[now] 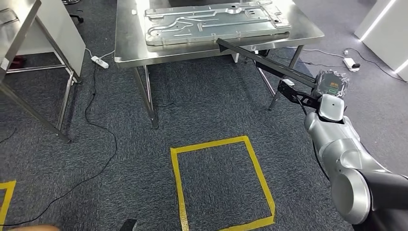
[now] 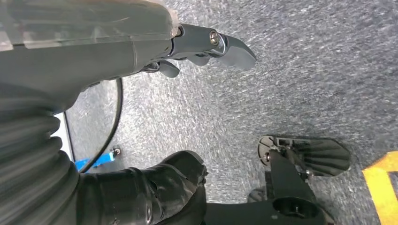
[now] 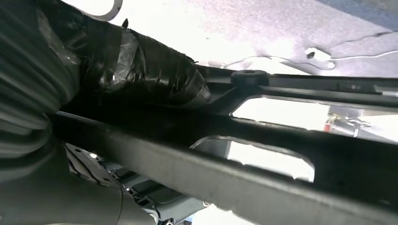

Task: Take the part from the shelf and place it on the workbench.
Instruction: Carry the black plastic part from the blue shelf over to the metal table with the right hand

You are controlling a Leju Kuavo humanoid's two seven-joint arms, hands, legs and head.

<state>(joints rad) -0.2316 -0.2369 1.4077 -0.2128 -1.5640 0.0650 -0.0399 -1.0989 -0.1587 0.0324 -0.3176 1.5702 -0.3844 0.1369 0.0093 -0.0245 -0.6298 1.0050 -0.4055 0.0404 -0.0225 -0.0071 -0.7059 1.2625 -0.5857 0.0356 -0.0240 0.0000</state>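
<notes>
Part: a long black metal bar-frame with cut-out openings (image 1: pixel 262 60) is carried in the right hand (image 3: pixel 141 70), its long axis running up and away to the left, the far tip over the near edge of the workbench.
Right hand: the taped dark thumb lies across the black frame in the right wrist view, clamped on it; the hand sits at the near, lower end of the part, behind the plastic-covered wrist unit (image 1: pixel 331 85).
Left hand: it (image 2: pixel 206 47) hangs over the carpet with nothing in it, fingers spread apart; it is far from the part, so the right arm does the work.
Key relation: the workbench lies ahead and to the left of the right hand, along the part's own axis, so I judge that the next move pushes forward and lowers.
Surface: a shiny stainless steel workbench (image 1: pixel 130 53) bears a large pressed silver metal panel (image 1: pixel 216 21), leaving little bare top near the front edge.
Room: dark grey carpet, a yellow tape square (image 1: pixel 221 183), white power strips and cables, and a second steel table (image 1: pixel 19 29) at the left.
</notes>
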